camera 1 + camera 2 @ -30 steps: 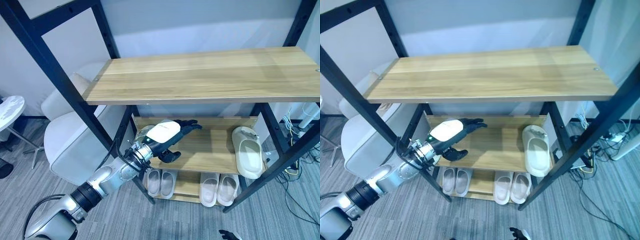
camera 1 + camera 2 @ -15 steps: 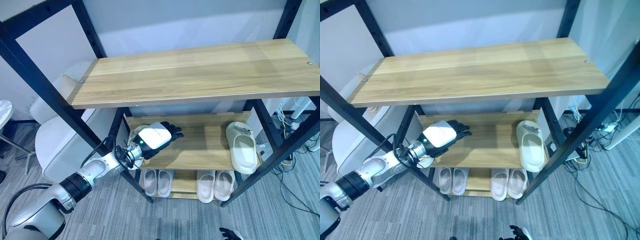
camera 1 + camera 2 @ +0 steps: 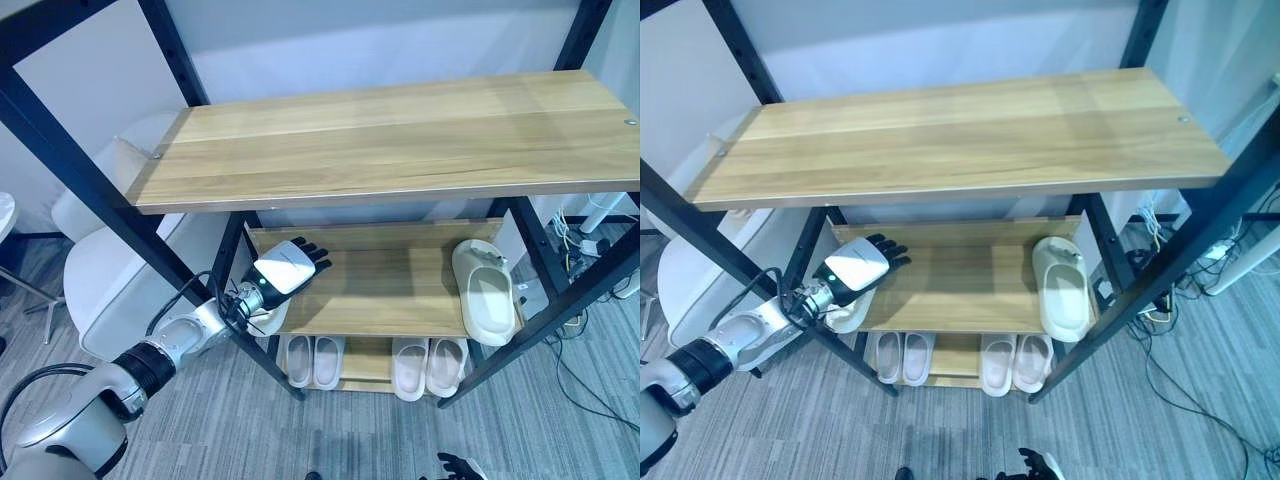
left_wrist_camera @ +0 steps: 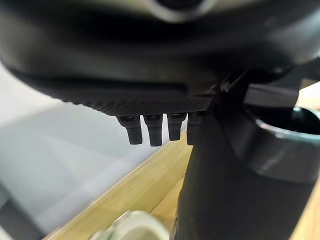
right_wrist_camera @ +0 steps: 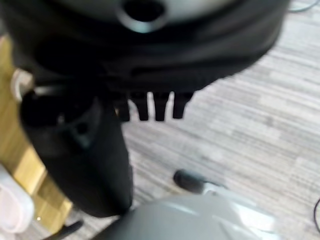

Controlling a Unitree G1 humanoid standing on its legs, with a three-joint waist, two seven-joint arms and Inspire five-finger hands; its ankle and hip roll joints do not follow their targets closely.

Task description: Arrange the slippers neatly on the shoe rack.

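Wooden middle shelf (image 3: 400,290) has one white slipper (image 3: 487,298) at its right end, its mate (image 3: 850,312) at the left end under the left robot hand (image 3: 285,268). Fingers look straight and relaxed, holding nothing. Looks like the reach-for-the-slipper step; next it needs to close on it and slide it beside the other. Right robot hand (image 5: 150,100) hangs open over the floor.
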